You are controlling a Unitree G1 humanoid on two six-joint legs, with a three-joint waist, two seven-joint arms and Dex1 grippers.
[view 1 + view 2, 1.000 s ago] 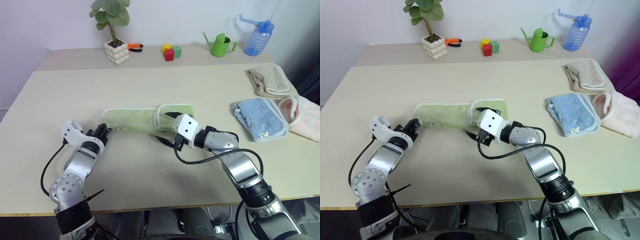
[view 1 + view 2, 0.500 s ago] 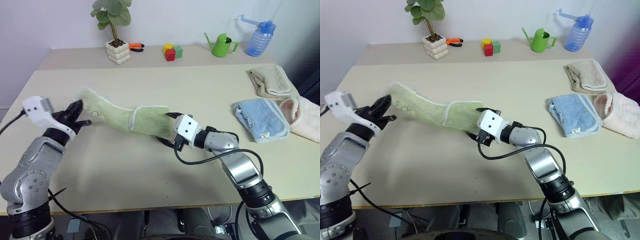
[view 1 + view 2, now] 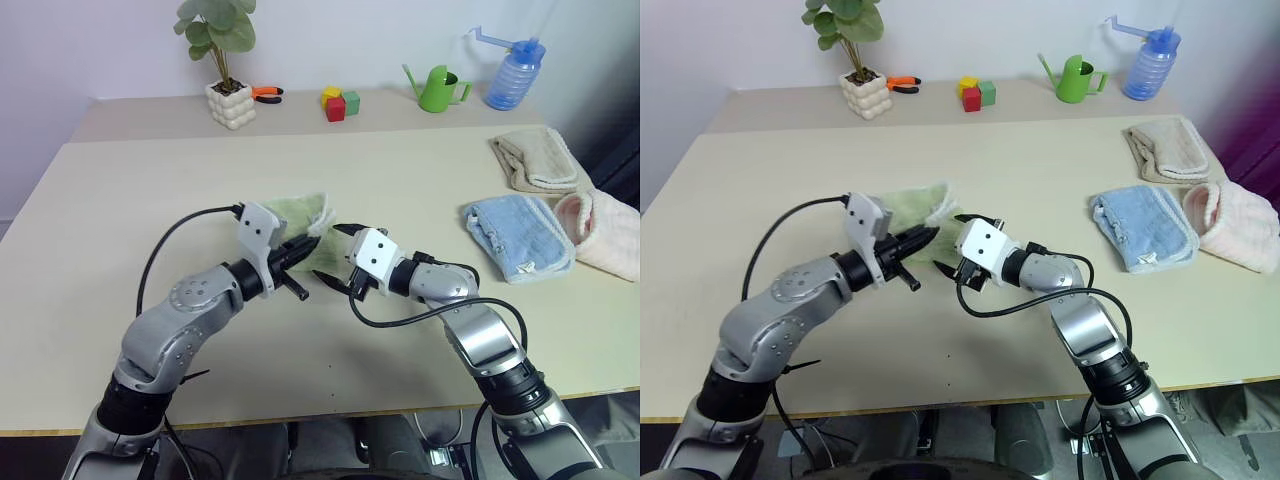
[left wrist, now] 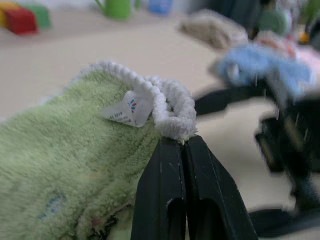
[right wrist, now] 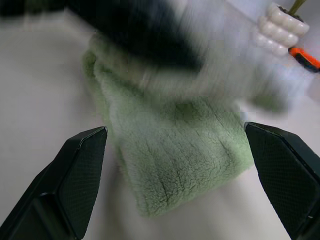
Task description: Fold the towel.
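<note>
The light green towel (image 3: 295,212) lies bunched at the table's middle, its left part doubled over toward the right. My left gripper (image 3: 310,245) is shut on the towel's whitish stitched edge (image 4: 172,117), beside a small white label, and holds that end just above the table. Right next to it my right gripper (image 3: 335,255) stands open. Its two fingers (image 5: 75,175) are spread wide around the folded green end (image 5: 180,165), apart from the cloth. The two grippers nearly meet.
Along the back stand a potted plant (image 3: 230,90), orange-handled pliers (image 3: 268,94), coloured blocks (image 3: 340,103), a green watering can (image 3: 437,90) and a blue spray bottle (image 3: 510,75). Beige (image 3: 540,160), light blue (image 3: 518,235) and pink (image 3: 605,230) folded towels lie at the right.
My left gripper lifted the towel's left end and swung it right, over the rest of the cloth, up to the right gripper. The right arm kept still.
</note>
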